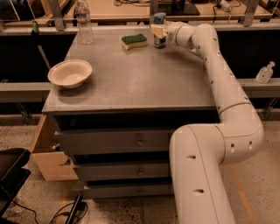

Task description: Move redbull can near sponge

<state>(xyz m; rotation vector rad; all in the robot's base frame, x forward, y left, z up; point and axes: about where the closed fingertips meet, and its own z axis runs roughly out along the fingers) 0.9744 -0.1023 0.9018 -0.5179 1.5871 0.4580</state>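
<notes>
A lab — steel drawer cabinet (pixel 140 142), workbenches (pixel 131 6), floor cables (pixel 65 211) — with the hand (pixel 159 31) at the cabinet's back

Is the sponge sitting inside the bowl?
No, the sponge lies on the tabletop by the redbull can at the tool, far from the bowl.

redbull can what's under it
The slim blue and silver redbull can stands on the grey metal table top; the cream gripper at its middle hides that band.
</notes>
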